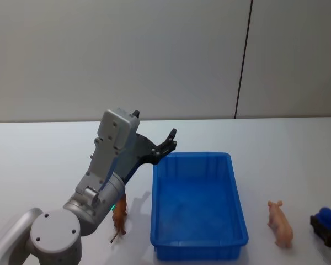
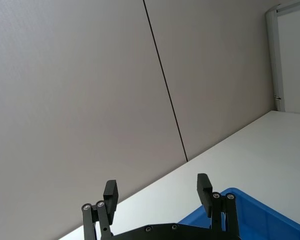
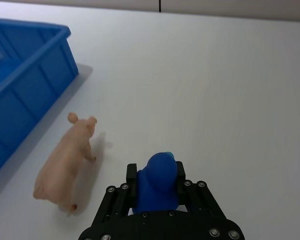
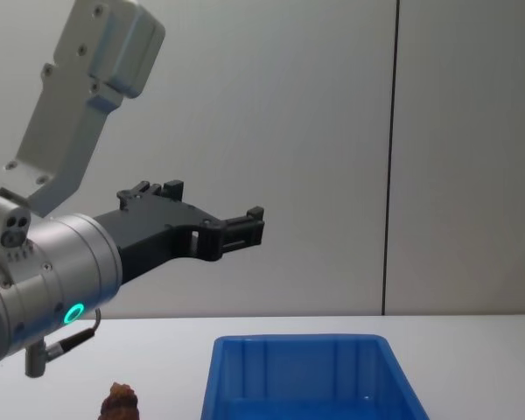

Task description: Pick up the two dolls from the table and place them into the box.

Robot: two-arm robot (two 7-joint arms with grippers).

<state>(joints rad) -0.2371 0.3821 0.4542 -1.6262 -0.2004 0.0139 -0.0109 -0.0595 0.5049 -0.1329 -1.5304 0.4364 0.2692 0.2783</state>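
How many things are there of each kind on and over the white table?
Toy animals: 2, reddish-brown rough-textured figure, pale pink pig.
Bright blue plastic bin: 1.
Small blue object in the right gripper: 1.
Total: 4.

Left arm (image 4: 52, 262): silver-grey rounded housings, glowing green ring (image 4: 73, 312), thin cable (image 4: 70, 343). Left claw (image 2: 157, 185) and right claw (image 3: 157, 175): black, silver screws (image 3: 212, 231).

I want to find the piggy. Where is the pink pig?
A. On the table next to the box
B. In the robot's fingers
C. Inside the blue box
A: the pink pig stands on the white table, apart from the blue box and on the robot's right of it.
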